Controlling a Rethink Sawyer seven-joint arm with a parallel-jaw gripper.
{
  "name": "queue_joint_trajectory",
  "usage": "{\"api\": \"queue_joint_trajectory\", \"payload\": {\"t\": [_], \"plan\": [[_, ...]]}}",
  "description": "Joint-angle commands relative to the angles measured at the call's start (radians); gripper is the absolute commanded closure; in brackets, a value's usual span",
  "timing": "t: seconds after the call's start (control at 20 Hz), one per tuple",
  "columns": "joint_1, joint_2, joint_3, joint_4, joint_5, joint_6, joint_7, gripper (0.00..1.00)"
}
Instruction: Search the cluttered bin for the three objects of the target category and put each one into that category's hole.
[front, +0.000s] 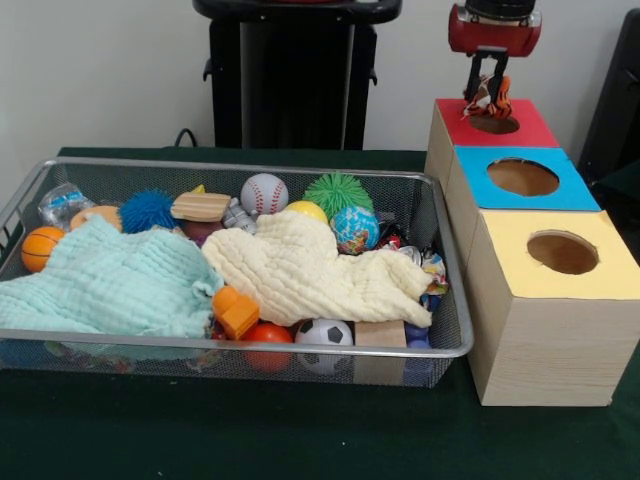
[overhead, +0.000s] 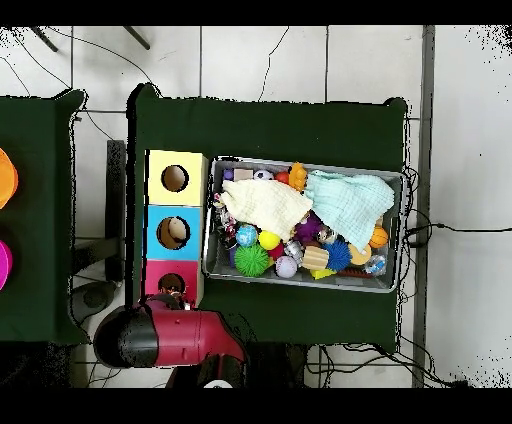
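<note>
Directly over the red hole (front: 494, 124), gripper (front: 487, 97) hangs with fingers clamped on a small orange-white-black striped toy (front: 490, 99), looks like a plush tiger. Toy sits just above the hole rim, hole straight down at 6 o'clock from the tool in front view, so I judge the next move needs only a release, no sideways shift. Toy is bunched, no clear long axis.

Overhead view: gripper (overhead: 172, 297) and red arm housing cover only an edge of the red box top (overhead: 155, 275), toy not readable there.

Boxes: three pale wood-grain cubes in a row, tops coloured card, each with one round cutout. Red box (front: 520, 128) farthest back, blue box (front: 560, 190) in the middle, yellow box (front: 610, 270) nearest camera.

Wire mesh bin (front: 240, 345) lies at 9 o'clock from the boxes, well apart from the tool, thin metal rim. Contents piled and touching: crinkly mint cloth (front: 105, 280) and cream cloth (front: 300, 270), both soft gauzy weave, covering things underneath. Hard smooth balls: baseball (front: 264, 193), soccer ball (front: 324, 333), basketball (front: 40, 247), globe ball (front: 355, 228). Spiky rubber balls, blue (front: 148, 211) and green (front: 338, 192). Wood block (front: 201, 207), flat and rounded. More animal toys may hide under cloths, cannot tell.
</note>
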Motion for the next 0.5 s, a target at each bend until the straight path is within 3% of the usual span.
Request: {"api": "queue_joint_trajectory", "payload": {"t": [0.05, 0.5], "plan": [[-0.005, 0.072, 0.001, -0.062, -0.012, -0.084, 0.166, 1.0], [0.013, 0.1, 0.009, -0.103, 0.02, -0.097, 0.193, 1.0]]}}
